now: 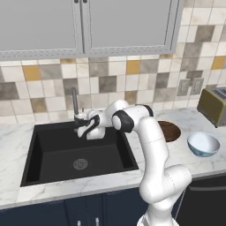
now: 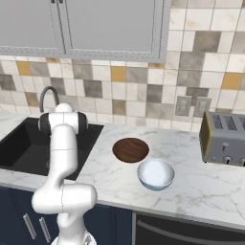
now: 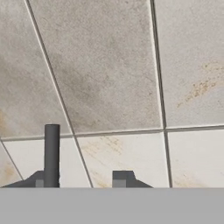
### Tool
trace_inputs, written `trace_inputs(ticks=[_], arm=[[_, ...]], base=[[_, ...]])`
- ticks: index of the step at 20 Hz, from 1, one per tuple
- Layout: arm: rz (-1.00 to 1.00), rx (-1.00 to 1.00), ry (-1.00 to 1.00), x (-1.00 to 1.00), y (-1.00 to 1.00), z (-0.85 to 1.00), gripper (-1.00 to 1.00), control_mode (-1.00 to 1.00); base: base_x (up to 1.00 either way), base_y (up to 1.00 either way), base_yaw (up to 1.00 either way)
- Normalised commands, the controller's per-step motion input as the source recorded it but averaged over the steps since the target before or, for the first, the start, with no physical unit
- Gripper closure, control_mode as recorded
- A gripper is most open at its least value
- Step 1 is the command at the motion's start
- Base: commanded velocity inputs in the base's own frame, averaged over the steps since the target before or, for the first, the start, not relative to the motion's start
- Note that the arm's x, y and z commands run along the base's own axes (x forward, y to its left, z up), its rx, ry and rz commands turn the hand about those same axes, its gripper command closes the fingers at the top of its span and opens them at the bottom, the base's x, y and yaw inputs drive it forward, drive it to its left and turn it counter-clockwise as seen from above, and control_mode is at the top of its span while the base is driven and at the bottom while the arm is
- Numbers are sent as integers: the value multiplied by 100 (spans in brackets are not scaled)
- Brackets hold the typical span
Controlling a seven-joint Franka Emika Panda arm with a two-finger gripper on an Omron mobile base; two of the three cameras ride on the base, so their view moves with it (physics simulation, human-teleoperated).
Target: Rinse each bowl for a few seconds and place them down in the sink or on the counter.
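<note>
The dark brown bowl [image 1: 170,131] [image 2: 130,150] sits on the counter [image 1: 185,163] [image 2: 191,186] just right of the sink [image 1: 57,145] [image 2: 19,148]. The white bowl [image 1: 203,144] [image 2: 155,173] rests further right, nearer the front edge. My gripper [image 1: 81,128] [image 3: 80,179] is at the back rim of the sink, at the foot of the grey faucet [image 1: 75,103] [image 2: 48,93], pointing at the tiled wall. Its fingers stand apart. A thin grey rod [image 3: 51,153] rises just inside the left fingertip [image 3: 39,181]; nothing is clamped between them. Both bowls lie far from the hand.
A tan toaster [image 1: 214,106] [image 2: 225,139] stands at the back right of the counter, below wall outlets [image 1: 190,87]. Upper cabinets [image 1: 84,26] hang above the sink. My own arm [image 1: 150,145] crosses the sink's right rim.
</note>
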Motion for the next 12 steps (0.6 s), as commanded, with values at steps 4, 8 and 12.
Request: trace_inputs(ticks=[4,8,12], arm=[[-6,3,0,0,-62,-59,100,-100],[-6,3,0,-6,-62,-54,100,-100],[-5,4,0,-10,-62,-52,100,-100]], base=[[0,0,0],[0,0,0],[0,0,0]])
